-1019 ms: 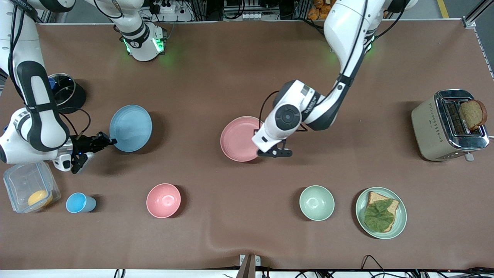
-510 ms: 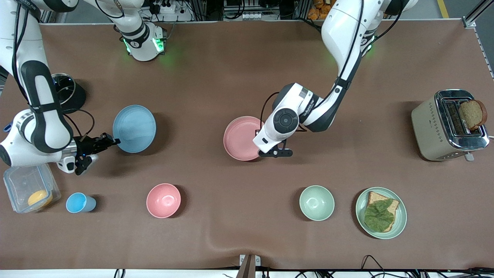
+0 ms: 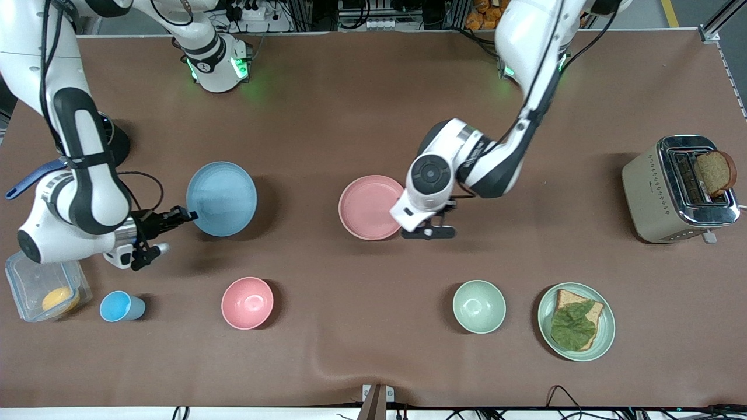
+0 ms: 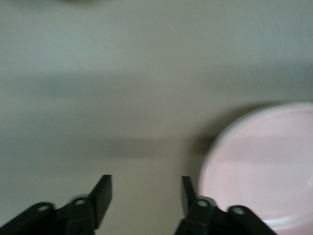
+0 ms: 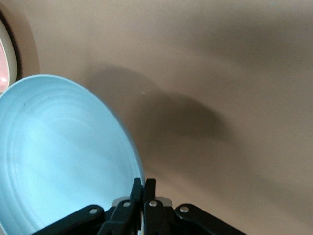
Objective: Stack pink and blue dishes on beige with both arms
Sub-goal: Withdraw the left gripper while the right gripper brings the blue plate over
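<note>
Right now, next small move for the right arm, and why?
Probably carry the blue plate toward the pink plate. The right gripper is shut on its rim, holding it lifted, while the left gripper is open beside the pink plate. No beige plate shows.

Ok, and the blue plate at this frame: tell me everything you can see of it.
The blue plate is a flat, round, light blue dish with a matte finish, a low rim and faint concentric rings inside. It carries nothing. The right gripper is shut on its rim at the edge toward the right arm's end of the table, and the plate looks lifted and tilted, casting a shadow on the brown table. It hangs over the table above the pink bowl's part of the view, apart from the pink plate.
</note>
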Robot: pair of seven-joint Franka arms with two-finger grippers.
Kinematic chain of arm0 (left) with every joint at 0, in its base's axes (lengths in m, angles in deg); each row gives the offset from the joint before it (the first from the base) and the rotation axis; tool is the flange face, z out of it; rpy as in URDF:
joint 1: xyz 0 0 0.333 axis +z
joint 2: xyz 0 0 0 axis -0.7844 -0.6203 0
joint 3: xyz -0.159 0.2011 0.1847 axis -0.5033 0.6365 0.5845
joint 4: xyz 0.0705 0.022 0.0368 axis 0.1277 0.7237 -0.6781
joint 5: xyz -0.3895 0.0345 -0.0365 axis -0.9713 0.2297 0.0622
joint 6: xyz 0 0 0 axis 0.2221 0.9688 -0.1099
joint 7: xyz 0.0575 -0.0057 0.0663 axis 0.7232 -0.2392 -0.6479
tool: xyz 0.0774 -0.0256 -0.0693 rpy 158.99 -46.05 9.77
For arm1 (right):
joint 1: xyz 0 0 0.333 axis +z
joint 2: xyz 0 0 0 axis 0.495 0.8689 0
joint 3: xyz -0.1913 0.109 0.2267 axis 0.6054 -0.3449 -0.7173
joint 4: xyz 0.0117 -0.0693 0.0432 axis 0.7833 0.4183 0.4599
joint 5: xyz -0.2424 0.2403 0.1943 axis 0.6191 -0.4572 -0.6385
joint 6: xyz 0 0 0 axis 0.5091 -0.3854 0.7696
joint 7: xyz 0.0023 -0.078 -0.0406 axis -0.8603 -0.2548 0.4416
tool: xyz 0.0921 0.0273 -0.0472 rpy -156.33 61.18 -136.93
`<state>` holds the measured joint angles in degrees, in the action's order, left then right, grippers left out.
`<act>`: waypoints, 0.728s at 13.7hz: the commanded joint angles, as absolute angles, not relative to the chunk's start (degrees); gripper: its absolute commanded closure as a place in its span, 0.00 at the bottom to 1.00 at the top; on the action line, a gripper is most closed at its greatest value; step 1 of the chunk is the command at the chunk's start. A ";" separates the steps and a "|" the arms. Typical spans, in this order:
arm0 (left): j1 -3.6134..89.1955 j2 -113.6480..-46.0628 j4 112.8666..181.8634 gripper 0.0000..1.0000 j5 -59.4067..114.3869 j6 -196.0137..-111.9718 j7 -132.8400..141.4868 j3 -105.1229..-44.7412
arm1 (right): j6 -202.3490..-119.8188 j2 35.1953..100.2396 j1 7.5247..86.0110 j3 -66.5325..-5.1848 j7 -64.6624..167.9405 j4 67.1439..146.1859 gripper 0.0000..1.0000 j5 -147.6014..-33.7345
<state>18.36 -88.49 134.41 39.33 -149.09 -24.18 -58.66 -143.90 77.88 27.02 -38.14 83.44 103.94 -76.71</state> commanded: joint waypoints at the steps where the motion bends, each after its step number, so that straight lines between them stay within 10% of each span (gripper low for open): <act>1: 24.84 -82.63 135.63 0.00 41.67 -145.82 -14.33 -58.72 | -142.41 78.27 31.06 -38.06 76.17 101.69 1.00 -76.32; 10: 39.26 -67.52 132.12 0.00 35.09 -134.31 -2.76 -58.98 | -145.92 78.79 48.64 -38.06 49.79 98.96 1.00 -80.36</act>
